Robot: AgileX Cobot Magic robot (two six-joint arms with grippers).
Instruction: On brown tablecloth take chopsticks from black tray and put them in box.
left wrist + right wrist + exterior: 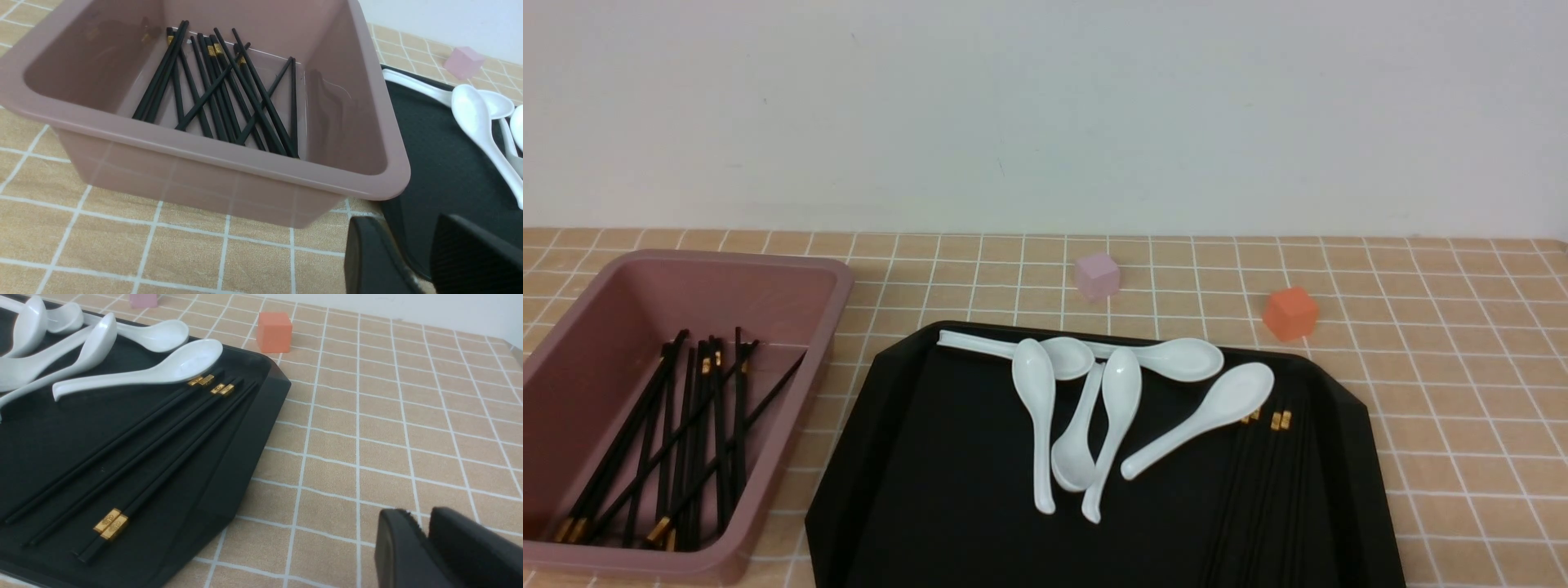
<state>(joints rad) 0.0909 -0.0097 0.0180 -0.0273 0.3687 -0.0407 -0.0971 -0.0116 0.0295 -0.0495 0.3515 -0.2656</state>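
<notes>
Chopsticks point(135, 457), six of them, lie side by side along the right side of the black tray point(241, 428), thick gold-banded ends mixed, some just beside a white spoon point(163, 371). More chopsticks point(220, 90) are piled in the box point(204, 159) on the brown tablecloth point(388, 416). The right gripper point(425, 539) hovers over the cloth beside the tray, holding nothing, a narrow gap between its fingers. The left gripper point(421, 249) waits by the box, slightly parted, empty too. Best bet: pinch the outermost stick mid-length, clear of the spoon.
</notes>
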